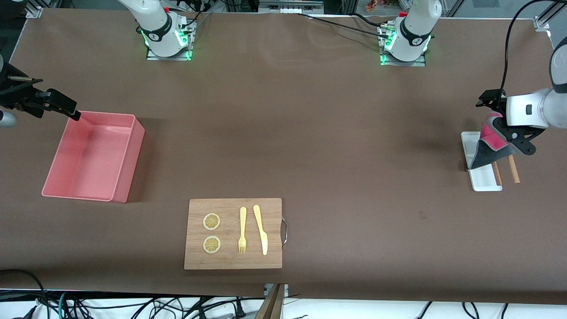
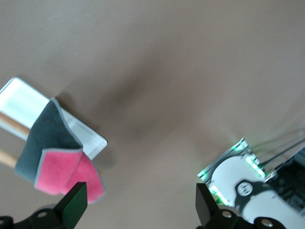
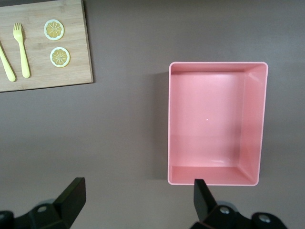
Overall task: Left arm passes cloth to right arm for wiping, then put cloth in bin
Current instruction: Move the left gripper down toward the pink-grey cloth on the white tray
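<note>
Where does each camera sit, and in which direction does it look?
Front view: high across the table, facing the robots; shows both arms, the bin and the wooden board.
Left wrist view: on the left wrist, looking past the open left claw at the cloth, the white tray and an arm base.
Right wrist view: on the right wrist, looking down past the open right claw.
Shared: front and right wrist views both show bin and board.
</note>
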Tool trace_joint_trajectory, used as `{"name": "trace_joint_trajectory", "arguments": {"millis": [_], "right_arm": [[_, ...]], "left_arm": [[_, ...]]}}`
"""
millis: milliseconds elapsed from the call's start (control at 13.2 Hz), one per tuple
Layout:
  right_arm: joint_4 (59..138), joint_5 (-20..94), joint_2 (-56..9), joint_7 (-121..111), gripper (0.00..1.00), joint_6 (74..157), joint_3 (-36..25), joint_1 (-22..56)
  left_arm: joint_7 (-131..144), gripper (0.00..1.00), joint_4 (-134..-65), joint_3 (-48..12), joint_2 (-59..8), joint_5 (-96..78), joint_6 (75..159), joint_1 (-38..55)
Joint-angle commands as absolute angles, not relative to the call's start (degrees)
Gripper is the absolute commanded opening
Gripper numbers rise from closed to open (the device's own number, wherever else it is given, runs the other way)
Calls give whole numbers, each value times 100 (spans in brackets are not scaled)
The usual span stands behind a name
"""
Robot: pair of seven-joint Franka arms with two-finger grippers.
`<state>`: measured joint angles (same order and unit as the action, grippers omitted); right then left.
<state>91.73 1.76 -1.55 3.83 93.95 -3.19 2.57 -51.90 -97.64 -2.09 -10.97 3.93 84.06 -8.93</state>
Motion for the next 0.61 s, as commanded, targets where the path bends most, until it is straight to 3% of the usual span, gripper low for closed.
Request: {"name": "trace_joint_trajectory", "arguments": {"millis": [0, 378, 529], "right_arm": [[9044, 193, -202, 325, 100, 9352, -316, 237], [9044, 185, -229, 316, 100, 9360, -325, 167], [9044, 185, -229, 316, 100, 9378, -325, 176]], "left_arm": [[-6526, 100, -9703, -237, -1537, 588, 8761, -1325], [-8654, 100, -9738, -246, -2336, 730, 9790, -1924], [-9043, 64, -9747, -246, -2417, 721, 9949, -1986]]}}
